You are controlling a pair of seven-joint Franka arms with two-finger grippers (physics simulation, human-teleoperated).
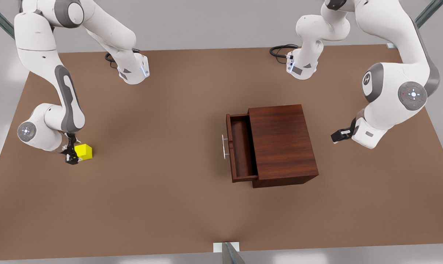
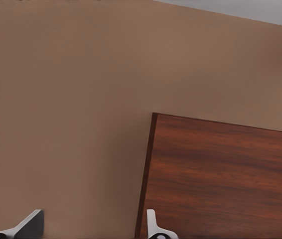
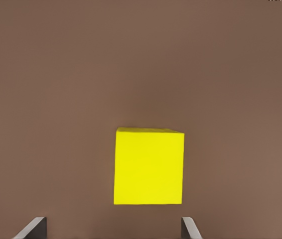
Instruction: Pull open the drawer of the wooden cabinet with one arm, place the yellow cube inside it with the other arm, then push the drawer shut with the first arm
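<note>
The right pincer (image 1: 73, 157) hangs low, spread wide beside the yellow cube (image 1: 84, 151); the left pincer (image 2: 88, 230) is parted, empty, near the wooden cabinet (image 1: 281, 145).

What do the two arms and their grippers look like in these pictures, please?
Both arms are alike: white rounded shells with grey joint covers, round grey end caps with small light marks, and black cables at their bases. The right gripper by the yellow cube has black fingers. The left gripper, beside the wooden cabinet, is black on a white hand, and its wrist view shows pale grey fingertips.
</note>
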